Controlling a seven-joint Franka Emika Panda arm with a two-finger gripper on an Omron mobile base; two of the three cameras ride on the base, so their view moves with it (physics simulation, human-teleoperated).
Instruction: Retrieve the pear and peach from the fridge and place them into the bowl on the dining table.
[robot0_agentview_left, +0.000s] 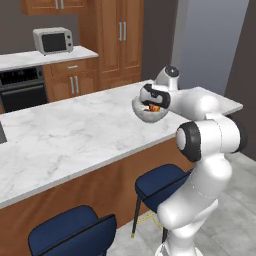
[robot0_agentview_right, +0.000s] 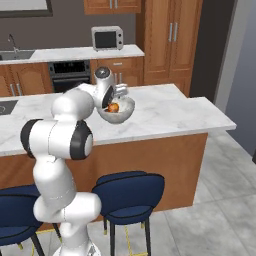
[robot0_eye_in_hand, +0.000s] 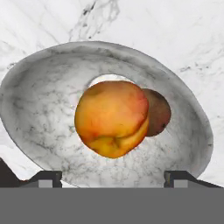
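Sitting upright in the bowl (robot0_eye_in_hand: 39, 109), the roundish peach (robot0_eye_in_hand: 111, 118) hides the pear (robot0_eye_in_hand: 158, 111); jaws parted, empty.

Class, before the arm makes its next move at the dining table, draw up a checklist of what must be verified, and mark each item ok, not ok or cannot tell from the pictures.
1. Peach inside the bowl: ok; it sits within the rim.
2. Second fruit in the bowl: ok; a brownish fruit lies behind the peach. Whether it is the pear: cannot tell.
3. Hand open: ok; its fingertips stand wide apart, one on each side of the peach.
4. Hand clear of the fruit: ok; neither fingertip touches the peach.
5. Bowl resting on the dining table: ok; it stands upright on the marble top.
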